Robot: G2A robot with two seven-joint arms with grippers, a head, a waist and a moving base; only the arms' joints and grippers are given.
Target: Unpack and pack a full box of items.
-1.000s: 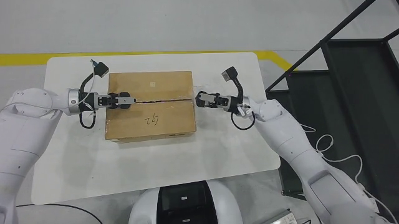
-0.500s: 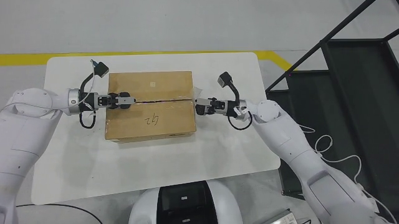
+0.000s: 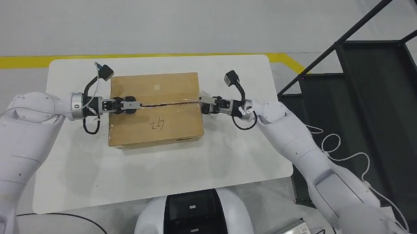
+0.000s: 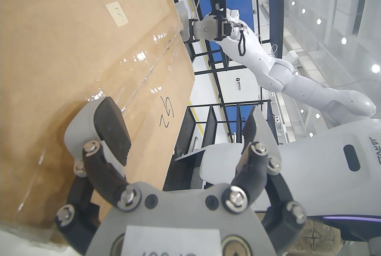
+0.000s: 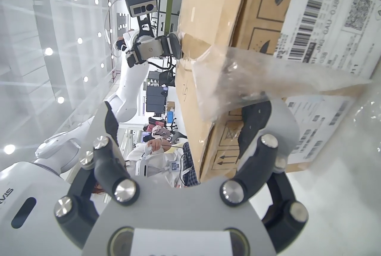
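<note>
A closed brown cardboard box lies in the middle of the white table, its top seam covered with clear tape. My left gripper is over the box's left end at the seam, open, with one pad on the lid. My right gripper is open against the box's right end face, which carries shipping labels. A loose strip of clear tape sticks out from that end and lies across one finger. The strip also shows from above.
The table has bare surface in front of the box and to its right. A black metal stair frame stands beyond the table's right edge. A yellow floor line runs behind the table.
My right gripper has moved left up to the box's right end, and the tape strip there now stands out. The box has shifted slightly left. The left gripper has kept still.
</note>
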